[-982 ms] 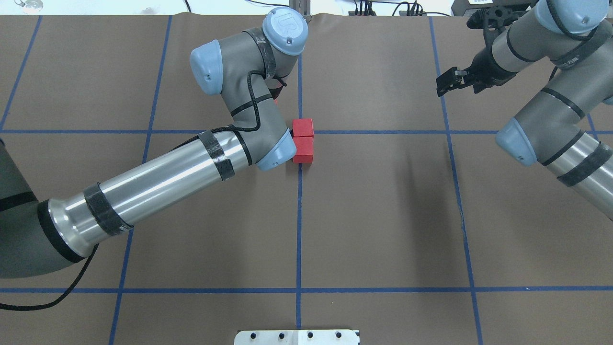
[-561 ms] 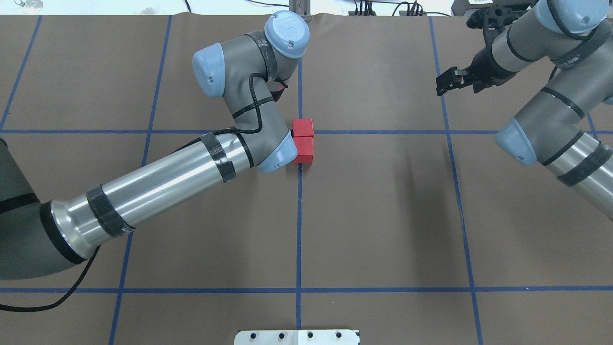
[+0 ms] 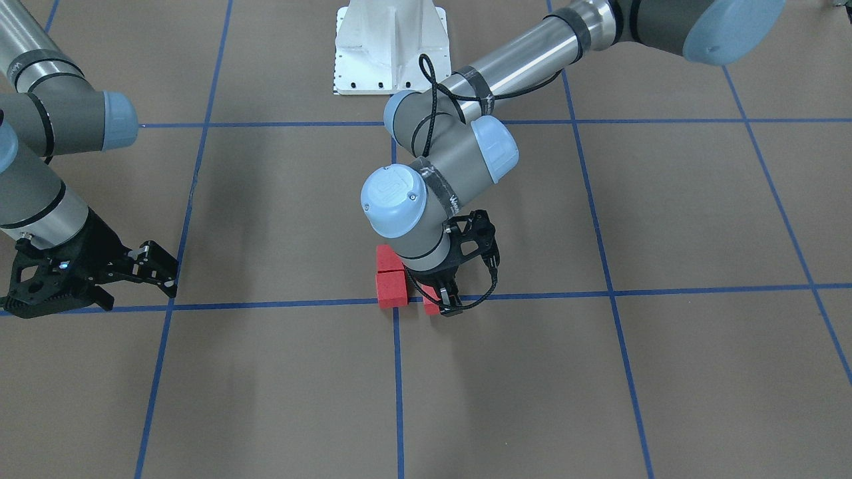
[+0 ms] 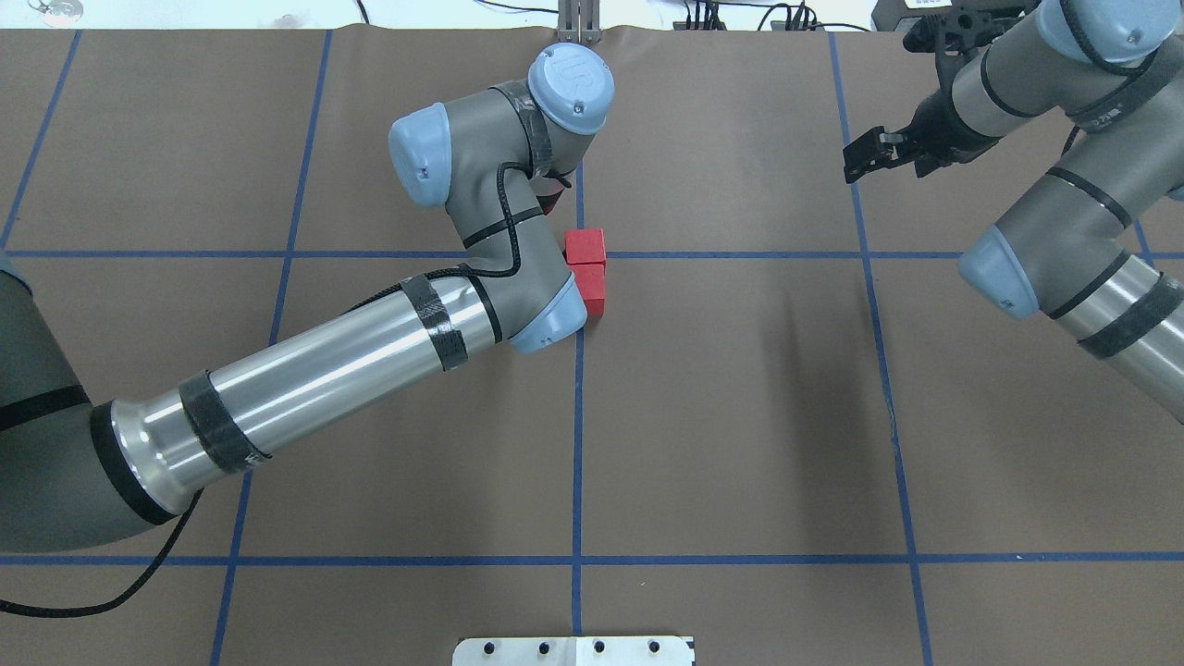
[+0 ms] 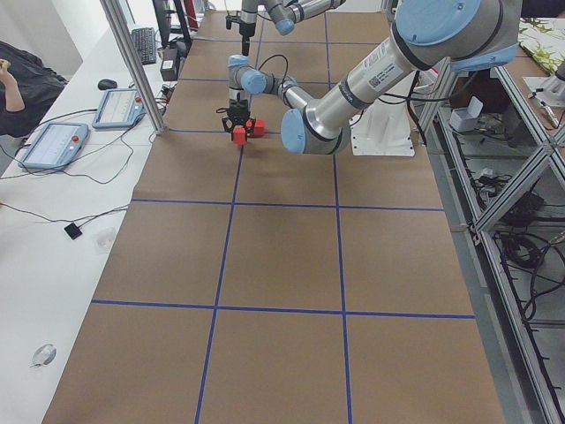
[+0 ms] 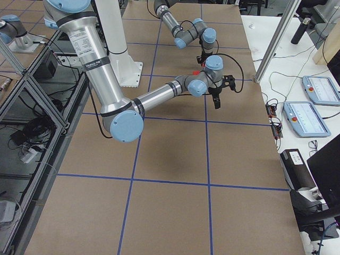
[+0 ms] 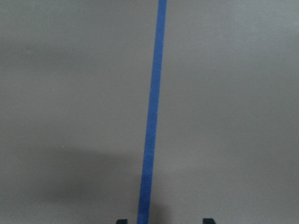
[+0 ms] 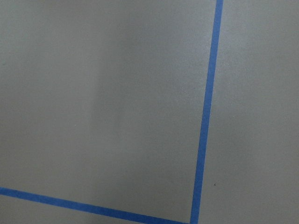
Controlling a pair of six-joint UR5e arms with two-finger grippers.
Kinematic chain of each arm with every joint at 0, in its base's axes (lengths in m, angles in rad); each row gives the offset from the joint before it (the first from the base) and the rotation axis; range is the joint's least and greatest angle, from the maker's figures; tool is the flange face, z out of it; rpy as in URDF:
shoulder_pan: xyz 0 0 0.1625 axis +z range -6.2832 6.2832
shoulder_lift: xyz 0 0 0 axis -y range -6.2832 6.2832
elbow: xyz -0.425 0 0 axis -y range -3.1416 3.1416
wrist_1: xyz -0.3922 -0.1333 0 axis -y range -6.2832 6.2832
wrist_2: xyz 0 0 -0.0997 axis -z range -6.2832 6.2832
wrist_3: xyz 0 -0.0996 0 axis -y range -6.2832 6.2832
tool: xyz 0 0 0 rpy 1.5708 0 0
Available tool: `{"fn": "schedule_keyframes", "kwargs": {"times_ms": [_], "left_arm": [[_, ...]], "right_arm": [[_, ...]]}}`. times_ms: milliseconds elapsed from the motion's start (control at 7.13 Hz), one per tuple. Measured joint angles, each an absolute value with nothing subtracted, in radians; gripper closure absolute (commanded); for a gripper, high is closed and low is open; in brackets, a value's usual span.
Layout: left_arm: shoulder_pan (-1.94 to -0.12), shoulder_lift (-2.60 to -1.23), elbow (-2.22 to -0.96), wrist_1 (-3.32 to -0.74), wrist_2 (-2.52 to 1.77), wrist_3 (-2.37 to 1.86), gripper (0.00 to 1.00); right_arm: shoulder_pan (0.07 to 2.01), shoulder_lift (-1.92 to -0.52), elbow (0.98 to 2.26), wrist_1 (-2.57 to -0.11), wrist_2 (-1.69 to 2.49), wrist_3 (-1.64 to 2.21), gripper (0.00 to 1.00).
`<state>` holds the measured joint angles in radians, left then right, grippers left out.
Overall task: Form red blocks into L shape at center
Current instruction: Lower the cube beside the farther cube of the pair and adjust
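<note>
Two red blocks [image 4: 585, 247] [image 4: 595, 289] stand touching in a line at the center [image 4: 579, 254], where two blue tape lines cross. The front view shows them as the far block [image 3: 388, 258] and the near one [image 3: 391, 291]. A third red block [image 3: 430, 303] sits low over the paper, a small gap away from the near one, with my left gripper [image 3: 444, 303] shut on it. From overhead the left wrist hides that gripper, and only a sliver of the held block [image 4: 555, 202] shows. My right gripper [image 4: 865, 157] hangs open and empty far off to the right.
The white robot base plate [image 4: 573, 650] sits at the near table edge. Blue tape lines [image 4: 869, 370] grid the brown paper. My left forearm [image 4: 324, 379] stretches across the left half. A person's arm [image 5: 13, 84] and tablets [image 5: 53, 143] lie beyond the table's far side.
My left wrist has shifted slightly right toward the two blocks, carrying the held block with it. The right arm has barely moved.
</note>
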<state>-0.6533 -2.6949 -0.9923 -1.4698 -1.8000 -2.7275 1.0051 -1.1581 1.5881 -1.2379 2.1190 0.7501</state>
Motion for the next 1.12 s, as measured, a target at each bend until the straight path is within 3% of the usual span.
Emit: {"fn": "schedule_keyframes", "kwargs": {"times_ms": [1122], "left_arm": [[-0.624, -2.696, -0.997, -1.468, -1.803, -2.734, 1.00]], "right_arm": [[1.005, -1.162, 1.591, -1.238, 2.115, 0.750, 0.01]]}}
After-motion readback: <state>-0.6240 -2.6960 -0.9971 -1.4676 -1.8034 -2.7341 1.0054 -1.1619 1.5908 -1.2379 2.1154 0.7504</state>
